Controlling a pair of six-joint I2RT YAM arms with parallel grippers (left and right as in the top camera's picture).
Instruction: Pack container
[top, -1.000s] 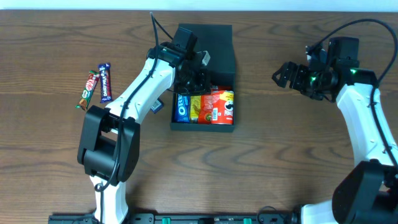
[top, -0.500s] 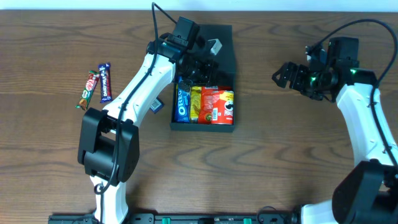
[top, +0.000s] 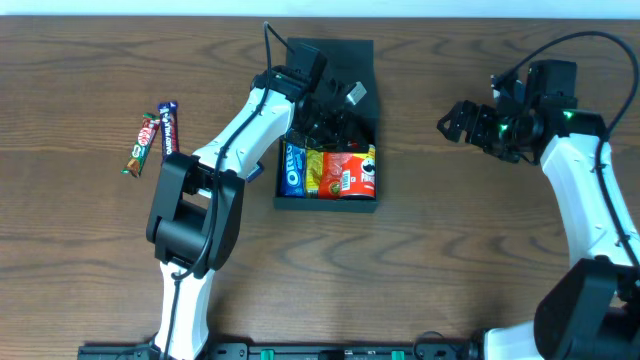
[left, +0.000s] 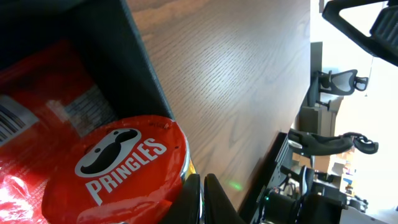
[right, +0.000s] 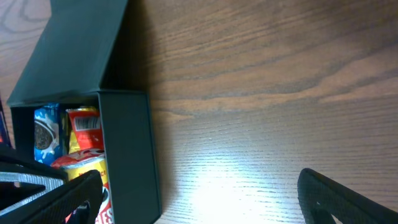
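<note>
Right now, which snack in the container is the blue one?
The Oreo pack, standing against the left wall of the container in the overhead view. The packet beside it is yellow and the Pringles can is red.

Overhead: bright, even, diffuse light; sharp; faint soft shadows on worktop (top: 450, 250). L wrist: bkgd at right blown out white, sheen on wood, Pringles lid (left: 118, 168) close and slightly soft. R wrist: glare patch bottom centre; container (right: 124, 143) near-black, little detail; right hand (right: 199, 196) dark, blurred.
</note>
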